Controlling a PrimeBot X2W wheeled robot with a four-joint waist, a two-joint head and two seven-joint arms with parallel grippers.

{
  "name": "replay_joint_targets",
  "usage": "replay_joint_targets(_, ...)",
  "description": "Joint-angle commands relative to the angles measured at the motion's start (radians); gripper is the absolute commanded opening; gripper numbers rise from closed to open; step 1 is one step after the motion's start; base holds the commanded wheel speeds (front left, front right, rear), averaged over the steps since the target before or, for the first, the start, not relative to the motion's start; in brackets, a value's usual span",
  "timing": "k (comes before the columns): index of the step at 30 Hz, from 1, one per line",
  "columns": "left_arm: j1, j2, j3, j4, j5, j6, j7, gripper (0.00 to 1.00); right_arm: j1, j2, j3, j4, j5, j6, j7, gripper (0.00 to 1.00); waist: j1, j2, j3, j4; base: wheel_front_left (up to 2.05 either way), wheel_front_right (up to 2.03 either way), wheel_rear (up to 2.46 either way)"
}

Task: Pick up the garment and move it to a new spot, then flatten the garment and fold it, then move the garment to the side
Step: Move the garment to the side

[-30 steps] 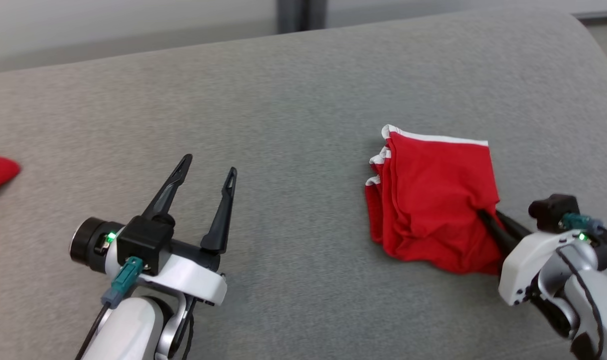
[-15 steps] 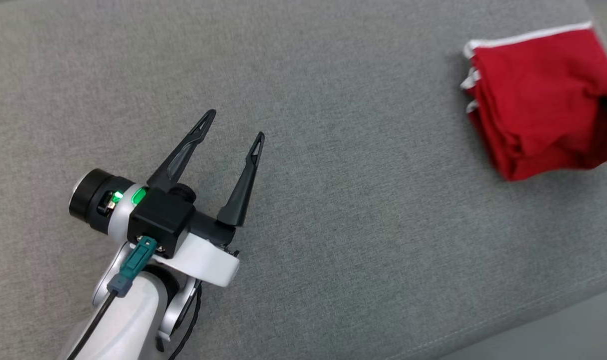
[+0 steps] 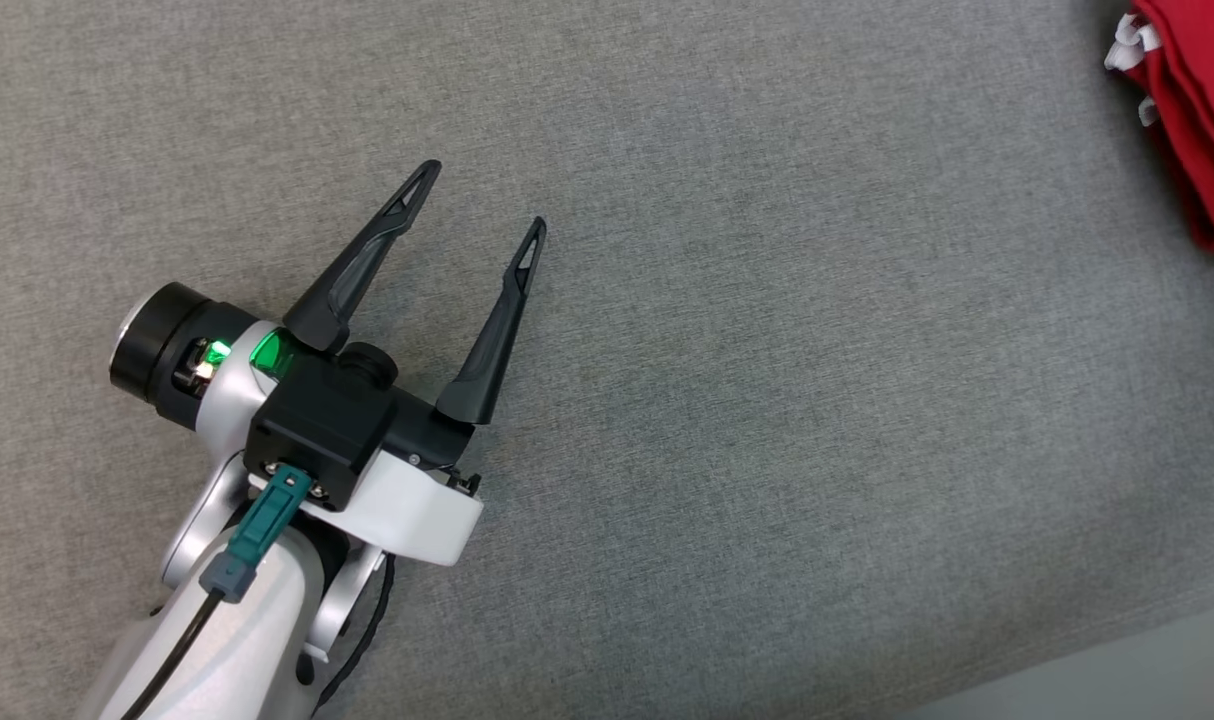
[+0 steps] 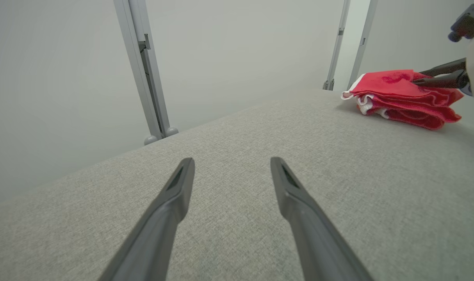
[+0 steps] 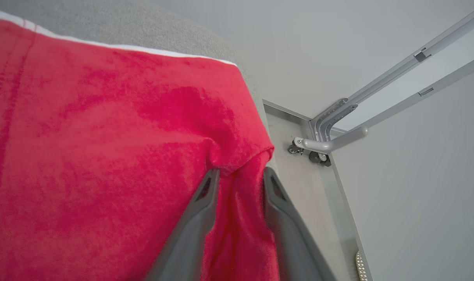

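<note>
Grey upholstery (image 3: 767,400) | red garment (image 5: 104,156) | right hand (image 5: 241,173) parted astride fold | left hand (image 3: 484,194) spread

grey fabric surface (image 3: 767,400); metal posts (image 4: 143,70) behind it.

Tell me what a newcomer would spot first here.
The red garment, folded with white trim, lies at the far right of the grey cushion. The right gripper has its fingers either side of a fold at its corner. The left gripper hangs open over bare grey fabric.
</note>
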Motion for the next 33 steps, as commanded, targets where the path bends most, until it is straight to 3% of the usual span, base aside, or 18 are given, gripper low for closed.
replay_joint_targets(1, -0.022, 0.006, 0.002, -0.007, 0.007, 0.004, 0.002, 1.00, -0.005, -0.007, -0.007, 0.014, 0.001, 0.000, -0.008, 1.00, 0.0000, 0.0000, 0.002, -0.005, 0.00, 0.00, 0.00)
replay_joint_targets(5, -0.019, 0.010, 0.001, -0.001, 0.002, 0.005, 0.002, 1.00, 0.008, 0.030, -0.055, 0.068, 0.012, 0.000, -0.014, 1.00, 0.0000, 0.0000, -0.016, -0.022, 0.00, 0.00, 0.00)
replay_joint_targets(9, 0.003, 0.010, 0.006, 0.014, -0.013, 0.012, -0.007, 1.00, 0.055, 0.052, -0.144, 0.031, 0.037, 0.000, -0.014, 1.00, 0.0000, 0.0000, -0.056, -0.040, 0.00, 0.00, 0.00)
replay_joint_targets(16, 0.068, 0.001, 0.018, 0.053, -0.048, 0.032, -0.036, 1.00, 0.233, 0.123, -0.350, -0.164, 0.020, 0.000, -0.014, 1.00, 0.0000, 0.0000, -0.163, -0.058, 0.00, 0.00, 0.00)
replay_joint_targets(24, 0.151, -0.019, 0.039, 0.106, -0.100, 0.066, -0.075, 1.00, 0.499, 0.268, -0.531, -0.437, -0.073, 0.000, -0.013, 1.00, 0.0000, 0.0000, -0.284, -0.022, 0.00, 0.00, 0.00)
replay_joint_targets(33, 0.227, -0.058, 0.097, 0.193, -0.167, 0.121, -0.140, 1.00, 0.725, 0.425, -0.552, -0.675, -0.167, 0.000, -0.012, 1.00, 0.0000, 0.0000, -0.374, 0.080, 0.00, 0.00, 0.00)
